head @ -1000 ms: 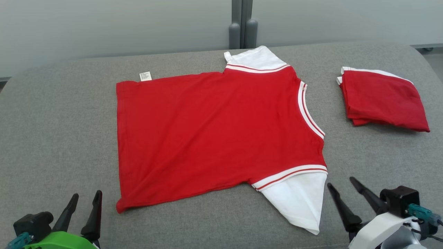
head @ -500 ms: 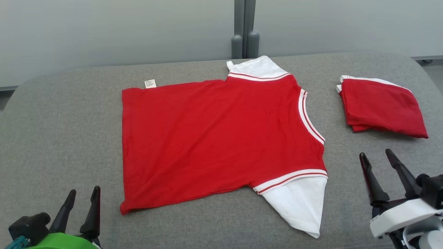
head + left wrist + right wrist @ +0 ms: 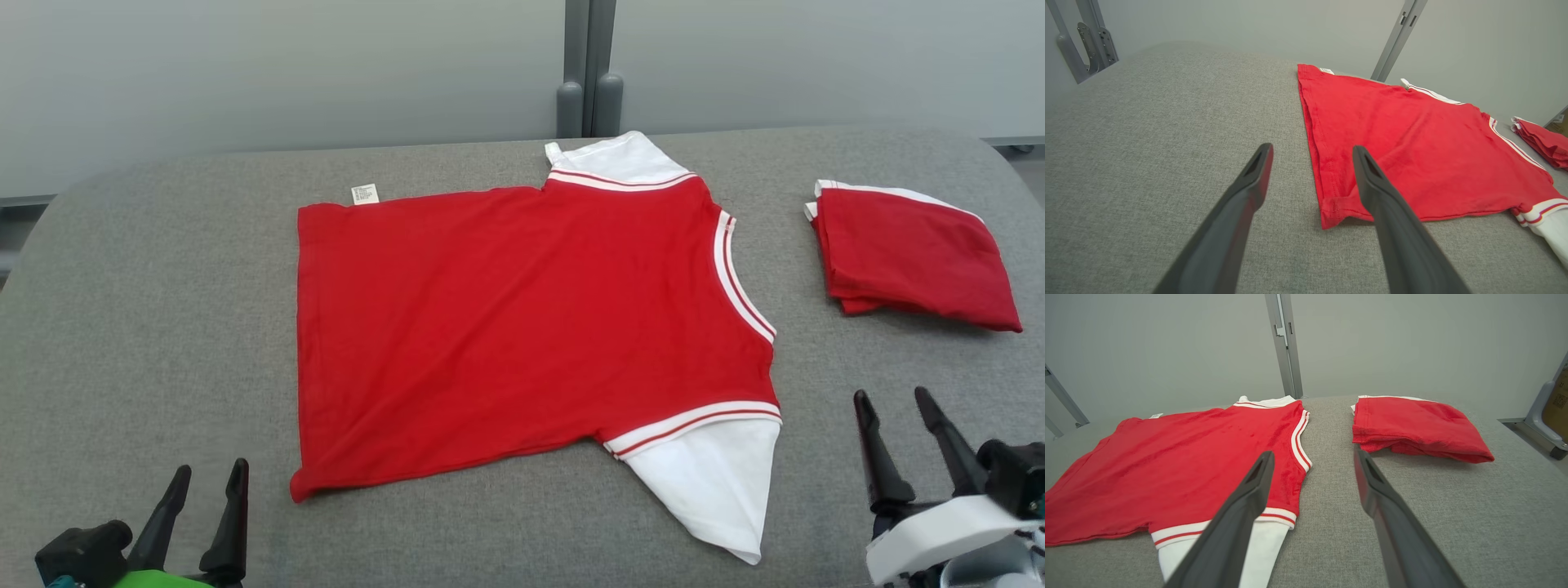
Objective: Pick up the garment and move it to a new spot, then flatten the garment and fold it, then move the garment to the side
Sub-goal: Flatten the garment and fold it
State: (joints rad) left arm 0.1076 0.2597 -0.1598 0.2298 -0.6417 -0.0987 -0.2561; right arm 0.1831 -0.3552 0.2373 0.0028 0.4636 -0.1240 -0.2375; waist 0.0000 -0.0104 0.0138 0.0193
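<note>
grey padded surface [image 3: 147,327] holds the garment [image 3: 506,327], its small tag [image 3: 364,194] illegible.

We see our right gripper [image 3: 889,394] has drawn away from the garment [image 3: 522,327]. 1 second ago its 2 fingers [image 3: 879,457] leaned toward our left, the nearer tip just beside the outer corner of the white sleeve [image 3: 710,482]. Now they stand almost upright, farther to our right, with a strip of bare gray surface [image 3: 816,490] between them and that sleeve. Since 0.5 seconds ago the gripper has sunk a little in the head view. Our head camera has moved too: the whole scene sits slightly lower and more to the right than 1 second ago.
</note>
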